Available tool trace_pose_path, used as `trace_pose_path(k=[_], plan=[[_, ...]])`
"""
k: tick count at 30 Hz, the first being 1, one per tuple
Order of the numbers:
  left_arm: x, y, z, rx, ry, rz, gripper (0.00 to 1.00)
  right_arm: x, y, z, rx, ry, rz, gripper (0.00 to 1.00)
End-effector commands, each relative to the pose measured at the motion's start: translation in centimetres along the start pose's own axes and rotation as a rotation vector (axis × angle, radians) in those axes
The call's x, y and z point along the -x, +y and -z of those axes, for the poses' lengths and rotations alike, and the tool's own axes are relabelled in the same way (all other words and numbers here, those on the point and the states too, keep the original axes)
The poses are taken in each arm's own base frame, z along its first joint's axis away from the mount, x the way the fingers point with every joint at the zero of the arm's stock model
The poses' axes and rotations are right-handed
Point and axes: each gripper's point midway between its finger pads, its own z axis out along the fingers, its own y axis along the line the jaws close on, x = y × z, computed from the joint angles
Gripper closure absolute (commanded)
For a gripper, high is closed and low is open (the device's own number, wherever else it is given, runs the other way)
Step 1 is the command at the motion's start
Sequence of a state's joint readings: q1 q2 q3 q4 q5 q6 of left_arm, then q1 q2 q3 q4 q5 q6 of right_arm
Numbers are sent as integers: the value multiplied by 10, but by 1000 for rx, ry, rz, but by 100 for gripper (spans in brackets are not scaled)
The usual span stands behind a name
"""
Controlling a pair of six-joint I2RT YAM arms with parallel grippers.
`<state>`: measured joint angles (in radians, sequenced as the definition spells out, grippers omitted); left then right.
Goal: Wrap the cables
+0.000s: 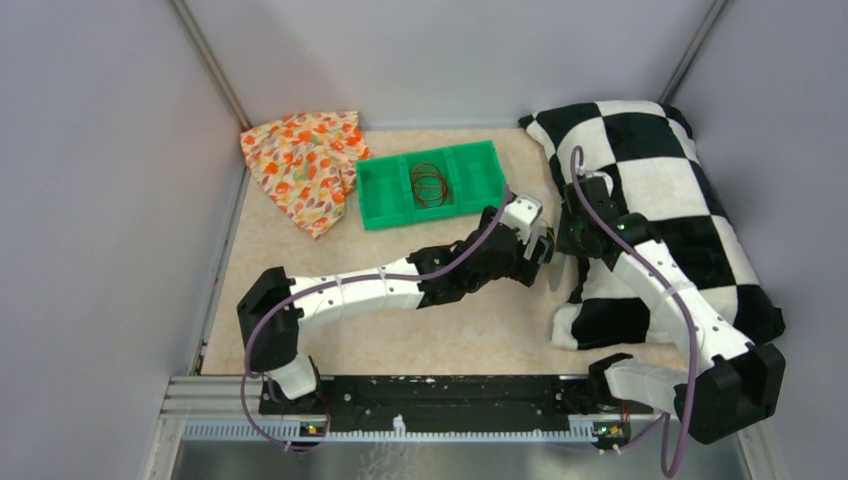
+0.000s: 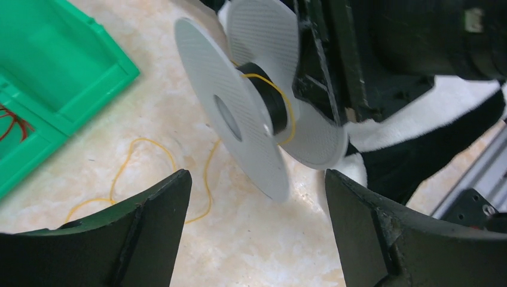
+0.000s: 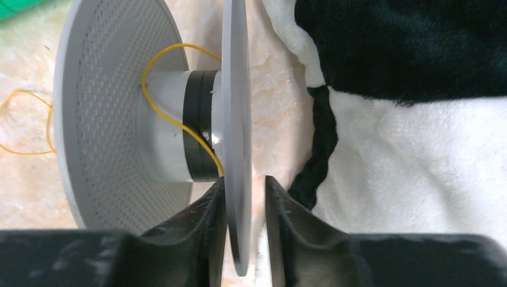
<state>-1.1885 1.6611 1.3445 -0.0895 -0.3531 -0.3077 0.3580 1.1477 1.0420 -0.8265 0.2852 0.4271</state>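
At the right side of the worktop (image 1: 450, 340), up against the checkered pillow (image 1: 660, 190), both arms meet. From the top view I can't make out the spool between them, just two black wrists nearly touching. Right wrist view fills that in: the right pincer (image 3: 245, 180) straddles the edge of one flange of the grey spool (image 3: 101, 101). One finger (image 3: 203, 215) sits against the disc and a thin slit shows on the other side, so I can't tell whether it's clamping or only bracketing it. Same view shows the yellow cable (image 3: 173, 121) looped once, loosely, around the hub where white meets a black band, with more of it lying on the worktop off to the left. Left wrist view gives the other side: left pincer (image 2: 257, 176) released, fingers (image 2: 149, 227) spread wide with nothing between them, the spool tilted just beyond them and the right arm's black body behind it. Here the slack lies in loose curves on the worktop between the spool and the green tray (image 2: 72, 78). Only the top view shows the whole tray: three compartments, reddish wire loops (image 1: 428, 185) in the middle one, plus a floral cloth (image 1: 300, 165) at the far left corner. The yellow cable is too thin to see from up there.
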Motion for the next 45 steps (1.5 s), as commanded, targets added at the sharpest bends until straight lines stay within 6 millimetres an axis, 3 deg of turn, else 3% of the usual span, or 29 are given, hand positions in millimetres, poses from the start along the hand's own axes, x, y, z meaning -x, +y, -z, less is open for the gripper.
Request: trace_pose_path(k=[1, 8, 12, 14, 16, 18, 24, 31, 38, 45], plan=[[25, 23, -6, 95, -101, 22, 11, 28, 5, 16, 25, -103, -44, 63], [28, 23, -8, 54, -71, 88, 12, 12, 5, 22, 54, -79, -94, 44], [25, 21, -11, 14, -46, 116, 12, -2, 9, 21, 79, -70, -133, 43], [23, 19, -12, -3, -31, 118, 12, -5, 10, 19, 81, -74, -146, 49], [23, 17, -13, -16, -23, 123, 12, -7, 8, 18, 76, -76, -150, 69], [22, 14, -13, -29, -20, 130, 12, -6, 9, 17, 79, -77, -149, 80], [29, 10, -9, -54, -17, 142, 12, 2, 10, 18, 69, -86, -126, 99], [43, 10, -2, -56, -47, 136, 12, 20, 8, 17, 9, -73, -74, 100], [41, 5, 9, -130, -113, 56, 8, 34, 9, 23, -50, -6, -59, 100], [13, 12, 15, -120, -94, -17, 7, 36, 11, 24, -75, 49, -58, 100]])
